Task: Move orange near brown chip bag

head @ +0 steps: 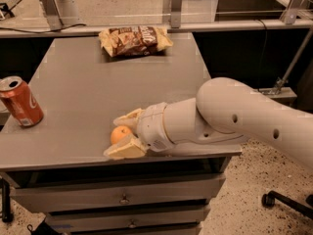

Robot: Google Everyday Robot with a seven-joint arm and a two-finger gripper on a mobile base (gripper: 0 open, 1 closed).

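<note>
My pincer (pixel 113 136) sits at the near edge of the grey worktop (pixel 98 77), a matt slab over a cabinet with three drawers (pixel 122 199), the upper two each with a small round knob. Below lies a pale speckled floor (pixel 244 199), and a black chair caster (pixel 268 199) stands on it at the right. Along the far edge runs a light ledge (pixel 234 26) with upright metal posts (pixel 176 4). A slanted metal strut (pixel 293 53) crosses the dark space to the right.
</note>
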